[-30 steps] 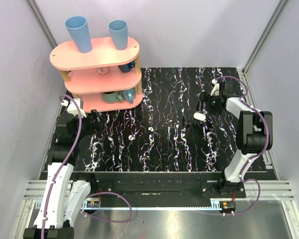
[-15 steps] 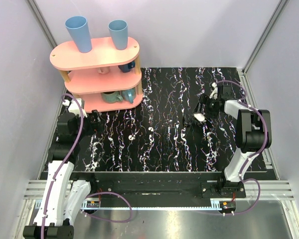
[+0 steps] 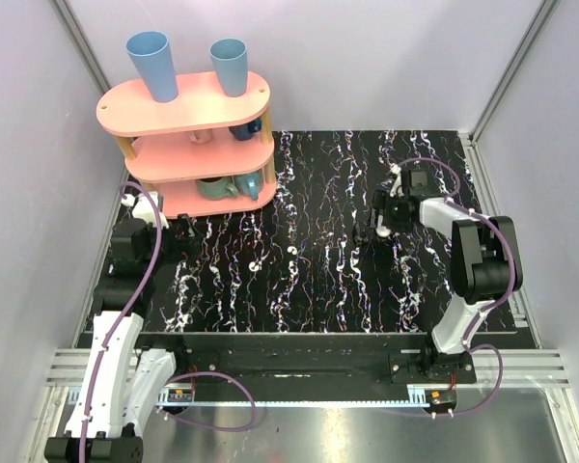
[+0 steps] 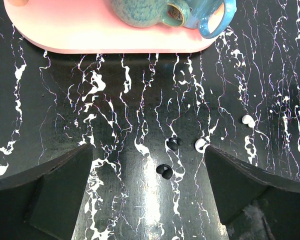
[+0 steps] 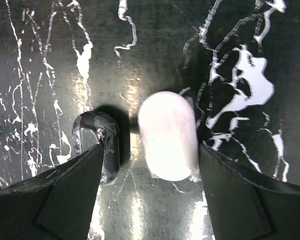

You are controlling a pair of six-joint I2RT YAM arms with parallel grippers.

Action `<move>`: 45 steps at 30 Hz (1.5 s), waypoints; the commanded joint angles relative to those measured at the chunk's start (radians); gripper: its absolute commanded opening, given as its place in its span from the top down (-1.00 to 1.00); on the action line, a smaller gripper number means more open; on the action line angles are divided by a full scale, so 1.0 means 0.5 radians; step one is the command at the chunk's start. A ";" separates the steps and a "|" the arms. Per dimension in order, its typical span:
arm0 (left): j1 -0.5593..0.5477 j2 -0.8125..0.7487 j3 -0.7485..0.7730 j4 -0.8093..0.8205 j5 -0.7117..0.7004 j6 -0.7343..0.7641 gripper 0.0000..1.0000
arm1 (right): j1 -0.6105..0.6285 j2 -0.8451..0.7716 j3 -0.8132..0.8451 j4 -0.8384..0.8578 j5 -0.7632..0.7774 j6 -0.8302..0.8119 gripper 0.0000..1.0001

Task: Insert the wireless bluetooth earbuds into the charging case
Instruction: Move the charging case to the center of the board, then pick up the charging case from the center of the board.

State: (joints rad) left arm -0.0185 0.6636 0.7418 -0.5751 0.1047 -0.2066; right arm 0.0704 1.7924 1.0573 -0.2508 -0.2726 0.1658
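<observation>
- The left gripper, jaws spread wide, hangs over the marbled tabletop.
- One white earbud lies just off its right fingertip; a second earbud sits farther ahead and to the right.
- Two small black pieces lie between the fingers.
- Far ahead: a pink shelf base bearing a teal mug and a blue mug.

Pale lavender walls; black marbled tabletop; pink shelf.
</observation>
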 commanded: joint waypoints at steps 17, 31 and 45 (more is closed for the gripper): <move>0.006 0.023 0.041 0.046 -0.047 0.014 -0.98 | 0.237 0.042 0.113 -0.238 0.781 -0.098 -0.47; 0.006 0.038 0.053 0.036 -0.032 0.014 -0.98 | 0.261 0.149 0.242 -0.198 0.659 -0.313 -0.57; 0.006 0.032 0.069 0.009 -0.038 0.017 -0.98 | 0.286 0.164 0.245 -0.204 0.616 -0.322 -0.01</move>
State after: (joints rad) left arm -0.0185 0.6846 0.7418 -0.5838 0.0990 -0.2066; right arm 0.2039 1.8675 1.1610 -0.3397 0.0357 0.0143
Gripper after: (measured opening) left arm 0.988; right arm 0.540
